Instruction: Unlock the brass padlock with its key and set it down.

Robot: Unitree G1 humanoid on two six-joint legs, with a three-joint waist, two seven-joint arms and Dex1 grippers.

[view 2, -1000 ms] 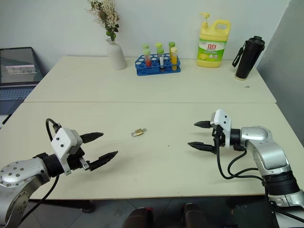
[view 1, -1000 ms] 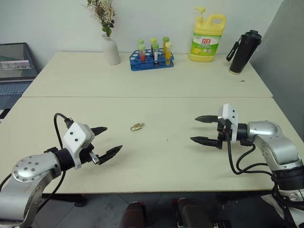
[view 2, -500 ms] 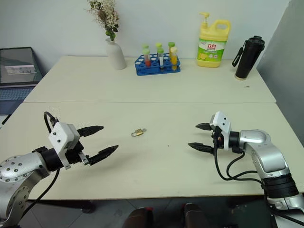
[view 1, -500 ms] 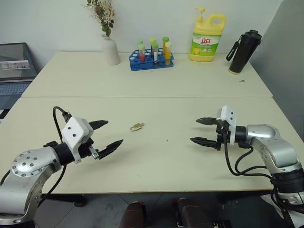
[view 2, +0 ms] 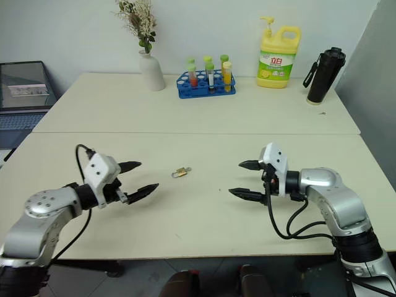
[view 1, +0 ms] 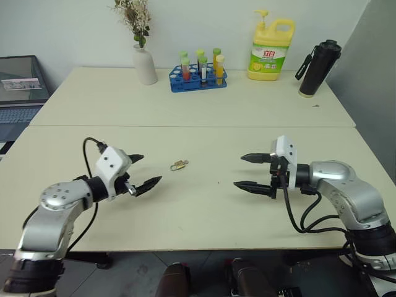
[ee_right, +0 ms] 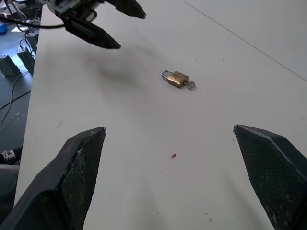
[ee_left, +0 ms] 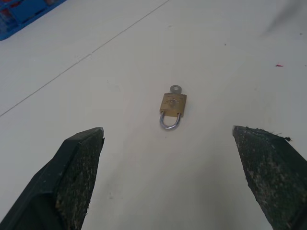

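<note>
The brass padlock (view 1: 179, 164) lies flat on the cream table (view 1: 204, 210), between my two arms and a little nearer the left one. The key (ee_left: 176, 88) sticks out of its base, with only the round silver head showing, and the silver shackle (ee_left: 170, 125) points toward my left gripper. My left gripper (view 1: 150, 169) hovers open just left of the padlock, aimed at it, with nothing between its fingers. Farther to the right, my right gripper (view 1: 239, 171) also stands open and empty, pointing left toward the padlock.
Along the back of the table stand a white vase with dried flowers (view 1: 143, 65), a blue test-tube rack (view 1: 198, 77), a yellow detergent bottle (view 1: 270, 49) and a black bottle (view 1: 317, 67). A laptop (view 1: 21, 86) sits on a side desk at far left.
My left gripper has moved forward, closer to the padlock. My right gripper has shifted left toward the middle. Both stay open; the padlock has not moved.
</note>
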